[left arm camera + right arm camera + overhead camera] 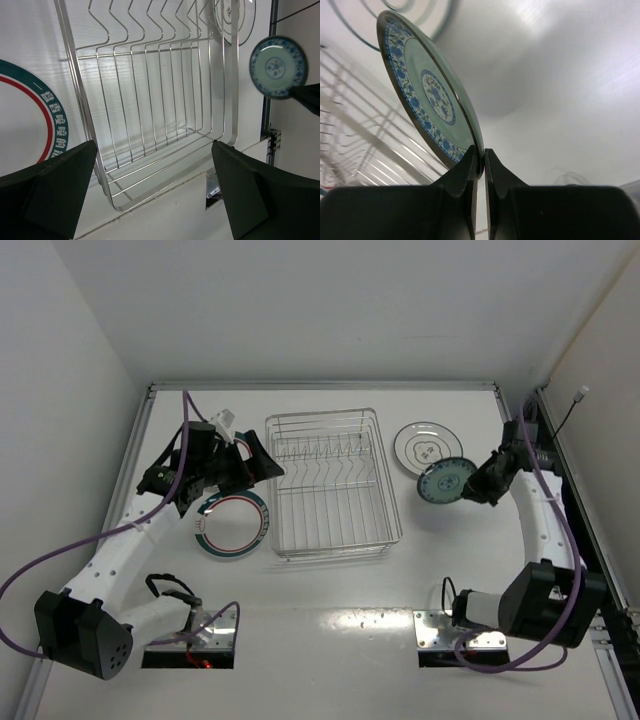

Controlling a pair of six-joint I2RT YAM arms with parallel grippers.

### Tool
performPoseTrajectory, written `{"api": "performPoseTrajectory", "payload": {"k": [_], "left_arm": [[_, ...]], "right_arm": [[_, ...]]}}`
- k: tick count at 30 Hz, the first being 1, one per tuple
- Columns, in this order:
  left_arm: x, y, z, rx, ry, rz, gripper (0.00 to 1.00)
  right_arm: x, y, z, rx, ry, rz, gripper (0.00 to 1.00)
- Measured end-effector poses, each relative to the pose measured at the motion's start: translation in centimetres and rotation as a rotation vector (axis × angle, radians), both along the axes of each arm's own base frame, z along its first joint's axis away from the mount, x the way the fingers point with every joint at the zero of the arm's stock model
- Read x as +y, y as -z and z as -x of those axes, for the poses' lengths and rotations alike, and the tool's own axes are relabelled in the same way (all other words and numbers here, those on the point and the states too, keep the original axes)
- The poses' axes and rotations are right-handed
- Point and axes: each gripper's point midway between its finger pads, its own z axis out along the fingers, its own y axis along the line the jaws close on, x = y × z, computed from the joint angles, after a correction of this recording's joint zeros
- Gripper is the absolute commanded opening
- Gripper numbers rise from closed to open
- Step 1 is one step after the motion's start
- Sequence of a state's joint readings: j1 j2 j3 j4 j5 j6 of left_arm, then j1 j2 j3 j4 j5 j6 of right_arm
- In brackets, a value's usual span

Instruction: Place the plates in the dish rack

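**Right tool clamps the teal plate by its rim; left tool gapes above the rack**

The right tool [481,156] is closed tight on the lower rim of the small teal patterned plate [430,95]. Both fingers [465,175] press the edge between them. The plate stands steeply tilted in that grip, with its blue-patterned face toward the dish rack [330,485]. From above, the teal plate [445,480] sits to the right of the rack, toward the desk's [330,640] right edge. It is just at the near edge of the white plate with black centre marks [427,445], which lies flat near the far right corner.

The rack sits in the middle of the desk, closer to the far edge. None of these plates stands between its upright tines.

The left tool [155,175] is spread wide and holds nothing. It hangs over the rack's left rim, near the middle of that side. A white plate with a teal-and-red rim band [232,523] lies flat just left of the rack, toward the desk's left edge.
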State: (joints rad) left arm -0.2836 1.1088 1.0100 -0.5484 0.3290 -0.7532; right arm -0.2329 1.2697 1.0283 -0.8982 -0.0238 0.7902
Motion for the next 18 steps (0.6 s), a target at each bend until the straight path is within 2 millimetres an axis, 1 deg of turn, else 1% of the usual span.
{"api": "performPoseTrajectory", "payload": {"k": [3,5,7,9,13,16,18], "left_arm": [[0.1,0.1,-0.1,-0.004,-0.004,-0.009,0.99],[0.3,0.2,-0.1,-0.005,-0.008,-0.021,0.99],[0.5,0.3,-0.2,-0.008,-0.016,-0.032,0.99],[0.8,0.5,-0.3,-0.006,-0.029,-0.047,0.99],[1.4,0.9,-0.3,0.0,-0.046,-0.081,0.99],[1.7,1.2,-0.3,0.008,-0.053,-0.101,0.99],[1.9,1.3,-0.4,0.007,-0.057,-0.109,0.99]], "right_arm": [[0.2,-3.1,-2.5,-0.087,-0.026,0.024,0.0],[1.2,-4.8,-4.2,-0.149,-0.068,0.038,0.0],[2.5,-5.9,-5.4,-0.194,-0.115,0.058,0.0],[4.0,-6.6,-6.4,-0.21,-0.162,0.088,0.0],[7.2,-7.9,-9.3,-0.226,-0.261,0.194,0.0],[9.4,-8.3,-11.7,-0.231,-0.323,0.286,0.0],[10.5,-8.3,-13.1,-0.221,-0.351,0.344,0.0]]}}
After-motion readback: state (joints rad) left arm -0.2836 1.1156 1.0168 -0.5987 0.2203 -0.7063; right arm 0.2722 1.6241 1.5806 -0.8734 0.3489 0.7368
